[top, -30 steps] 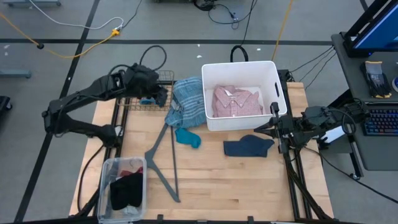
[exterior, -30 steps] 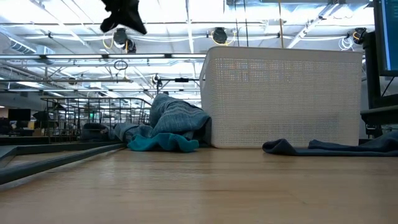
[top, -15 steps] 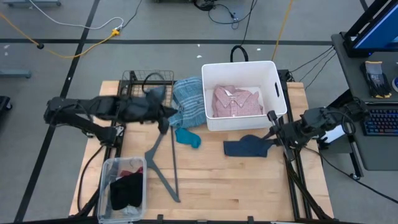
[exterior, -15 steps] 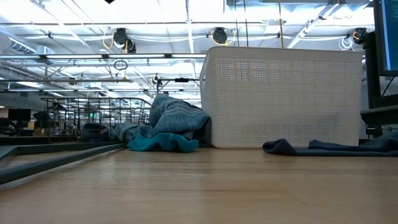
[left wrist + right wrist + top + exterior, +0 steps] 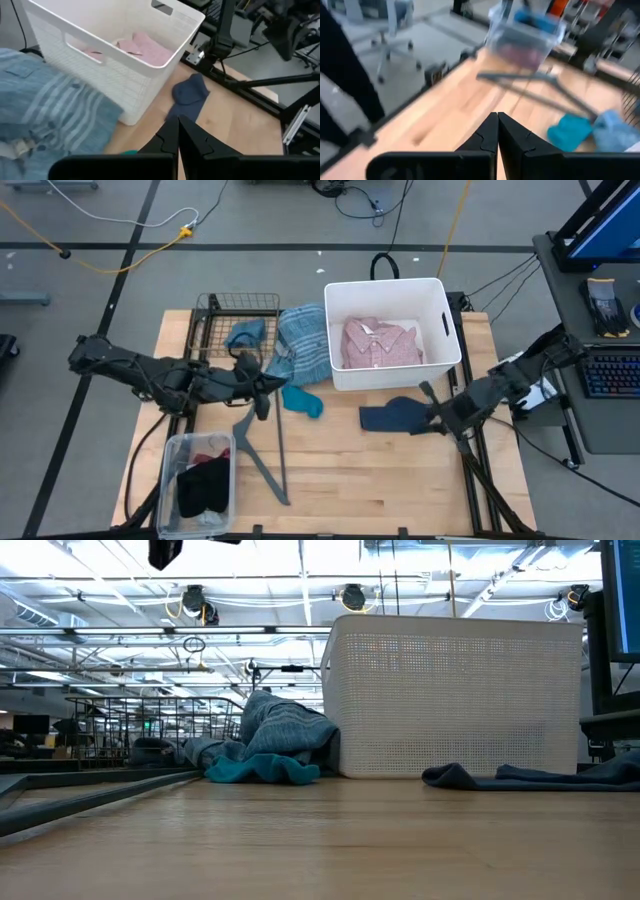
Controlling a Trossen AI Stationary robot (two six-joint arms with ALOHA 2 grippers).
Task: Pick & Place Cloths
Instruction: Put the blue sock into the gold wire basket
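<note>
Cloths in tub: pink button shirt lies inside the white perforated plastic tub; from the left wrist view only pink folds show over the rim, and from table height the tub wall hides it altogether.
Cloths beside tub: blue-plaid shirt is heaped against the tub's left wall, with a small teal piece just in front of it on the wooden table.
Navy piece: flat navy cloth on the table in front of the tub, near the right edge.
Wire basket: a grey-blue piece sits in the black wire basket at the back left.
Clear bin: front-left clear plastic bin holds dark and maroon items, too bunched to tell apart.
Hanger: grey V-shaped bar lies flat between bin and teal piece.
Left gripper: above the table beside the plaid shirt, fingers pressed together with nothing between them.
Right gripper: at the navy cloth's right end, fingertips closed on nothing in its wrist view; it is raised clear of the cloth.
</note>
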